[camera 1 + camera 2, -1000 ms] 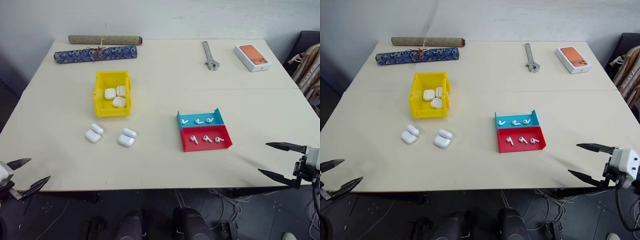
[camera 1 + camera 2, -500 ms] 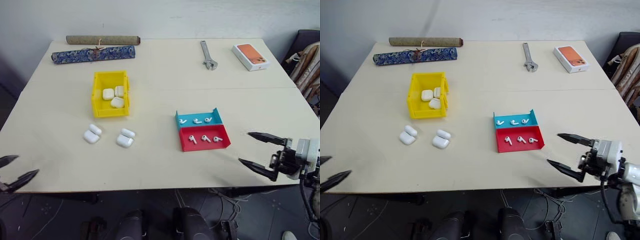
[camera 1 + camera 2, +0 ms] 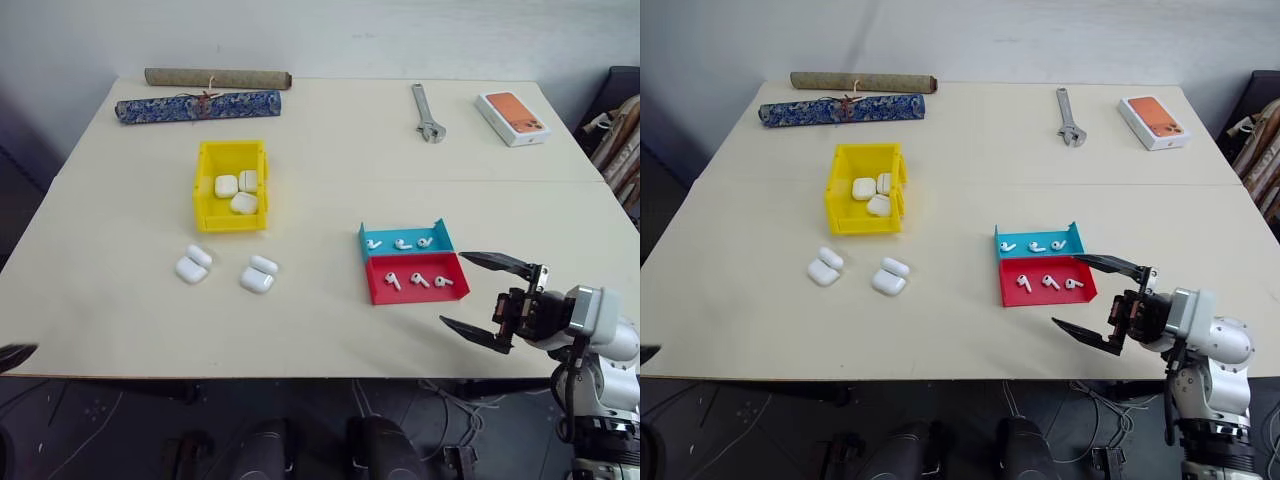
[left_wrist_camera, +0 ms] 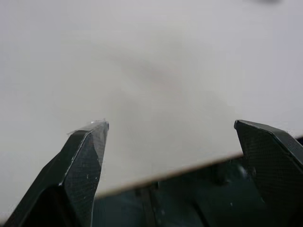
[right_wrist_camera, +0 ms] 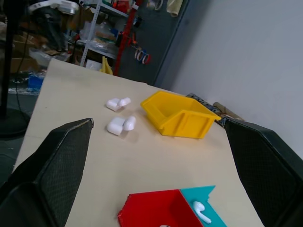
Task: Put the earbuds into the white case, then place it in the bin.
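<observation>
Three white earbuds (image 3: 402, 243) lie in a teal tray (image 3: 441, 233) and three more (image 3: 418, 281) in the red tray (image 3: 380, 295) joined to it. Two white cases (image 3: 192, 266) (image 3: 258, 275) stand with lids open on the table in front of the yellow bin (image 3: 205, 190), which holds three shut cases. My right gripper (image 3: 452, 290) is open and empty, pointing left just to the right of the red tray, over the table's front edge. In the left wrist view my left gripper (image 4: 169, 124) is open and empty over the table's edge.
At the back of the table lie a wrench (image 3: 425, 108), a white box with an orange top (image 3: 513, 116), a blue patterned roll (image 3: 197, 105) and a brown roll (image 3: 217, 77). Bare tabletop lies between the open cases and the trays.
My right gripper has swung left and slightly up, closing in on the red tray's right side. My left gripper has slid almost off the left edge of the eye views.
</observation>
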